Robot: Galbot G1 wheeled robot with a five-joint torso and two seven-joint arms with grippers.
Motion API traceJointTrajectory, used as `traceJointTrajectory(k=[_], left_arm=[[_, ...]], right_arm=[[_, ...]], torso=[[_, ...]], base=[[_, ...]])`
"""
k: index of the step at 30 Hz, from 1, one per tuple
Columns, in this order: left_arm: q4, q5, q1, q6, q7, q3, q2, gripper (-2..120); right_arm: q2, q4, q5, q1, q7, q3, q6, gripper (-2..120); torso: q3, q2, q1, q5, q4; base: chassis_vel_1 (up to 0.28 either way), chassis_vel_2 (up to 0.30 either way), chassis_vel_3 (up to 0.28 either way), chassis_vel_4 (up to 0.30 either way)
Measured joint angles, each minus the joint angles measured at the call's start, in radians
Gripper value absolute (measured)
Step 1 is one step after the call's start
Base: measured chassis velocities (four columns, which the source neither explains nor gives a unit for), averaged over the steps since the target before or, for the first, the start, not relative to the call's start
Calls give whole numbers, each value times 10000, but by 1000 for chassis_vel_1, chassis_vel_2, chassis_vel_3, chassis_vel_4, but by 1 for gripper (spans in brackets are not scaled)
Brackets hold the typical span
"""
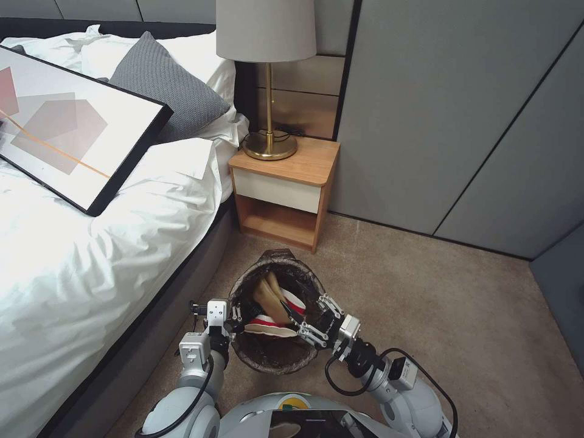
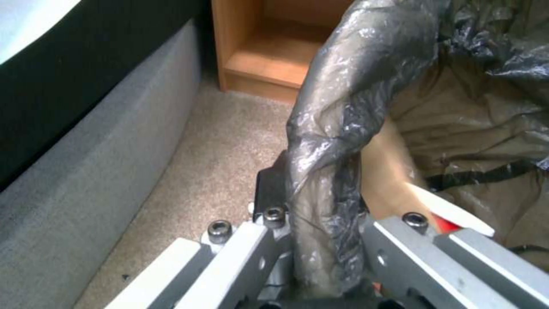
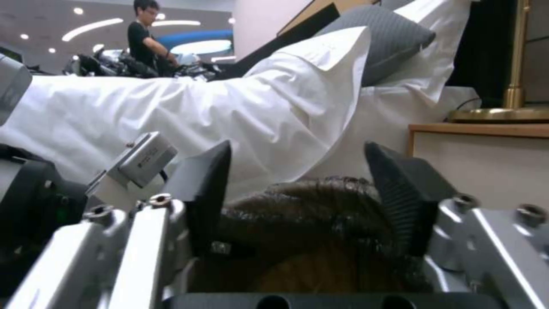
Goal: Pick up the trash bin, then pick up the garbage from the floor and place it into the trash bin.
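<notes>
A bedroom corner: tan carpet [image 1: 426, 292] runs between a bed [image 1: 91, 243] with white sheets and a grey panelled wall, with a small wooden nightstand [image 1: 286, 188] carrying a brass lamp [image 1: 267, 91] at the bed's head. The trash bin [image 1: 274, 356], lined with a dark bag folded over its rim, sits directly in front of the robot, between its two arms and just short of the nightstand. The left end effector [image 1: 234, 316] is at the bin's left rim; in the left wrist view its fingers are pressed together on the bag-covered rim [image 2: 326, 180], one inside the bin and one outside, so it appears to be carrying the bin. The right end effector [image 1: 316, 319] is over the right side of the opening with its fingers spread, and in the right wrist view the two dark pads [image 3: 400, 201] stand well apart with nothing between them, the bin's rim [image 3: 309, 201] lying just beyond. Garbage [image 1: 274, 304] already lies inside: a tan crumpled bag and a red-and-white paper cup. The carpet in the head view carries no loose litter, so any further pickup probably lies elsewhere. The free right arm is the one able to reach for it, while the left keeps the bin's opening facing up beside it.
</notes>
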Motion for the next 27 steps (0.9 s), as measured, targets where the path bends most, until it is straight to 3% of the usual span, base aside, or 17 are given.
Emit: traceJointTrajectory(k=[5,8,13,17,21,23,24,25,27], left_arm=[[-2,-14,-30,0,-3,-3,14,0],[-2,-54,-78,10,-3,-5,41,0],[-12,-123,-98,38,-7,-63,90,0],[-12,-143,-114,46,-10,-90,102,0],[-31,-191,-150,46,-10,-227,93,0],[-63,-216,-150,46,-11,-262,85,0],[-138,-261,-160,46,-10,-288,65,0],[-138,-261,-160,46,-10,-288,65,0],[-201,-325,-187,46,-8,-353,45,0]], right_arm=[[-74,48,2,-64,2,105,12,75],[-122,151,35,-143,1,184,13,92],[-120,265,17,-196,-1,237,45,99],[-4,1076,-249,-351,313,402,322,100],[379,2771,-1092,-736,2538,1015,599,100],[456,2966,-1375,-794,3109,1120,605,100],[613,3308,-2042,-955,4253,1298,330,100],[613,3308,-2042,-955,4253,1298,330,100],[826,3595,-2556,-1244,5640,1444,-98,100]], torso=[[0,0,0,0,0],[0,0,0,0,0],[0,0,0,0,0],[0,0,0,1,2],[1,0,0,-2,0],[1,0,0,-2,1],[1,0,0,1,2],[1,0,0,1,2],[1,0,0,-2,-2]], base=[[0,0,0,0],[0,0,0,0],[0,0,0,0],[0,0,0,0],[0,0,0,0],[0,0,0,0],[0,0,0,0],[0,0,0,0],[0,0,0,0]])
